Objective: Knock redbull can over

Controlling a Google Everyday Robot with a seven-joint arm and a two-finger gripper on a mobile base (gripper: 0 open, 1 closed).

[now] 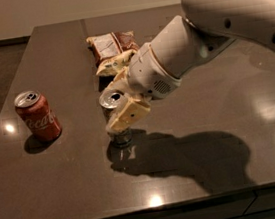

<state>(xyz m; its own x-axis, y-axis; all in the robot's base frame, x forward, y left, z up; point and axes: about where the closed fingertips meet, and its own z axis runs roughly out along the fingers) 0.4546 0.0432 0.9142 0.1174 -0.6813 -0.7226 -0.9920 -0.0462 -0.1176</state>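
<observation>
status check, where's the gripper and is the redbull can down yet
Gripper low, right up against the redbull can. Can upright, not yet knocked. Coke can and snack bags stand apart, not in the way.

I see the redbull can [111, 100] standing on its base on the dark table [62, 192], about upright; it is slim, with a silver top showing its opening, and only the lid and the foot are visible. My gripper [124, 114] sits right against it, covering its middle.
</observation>
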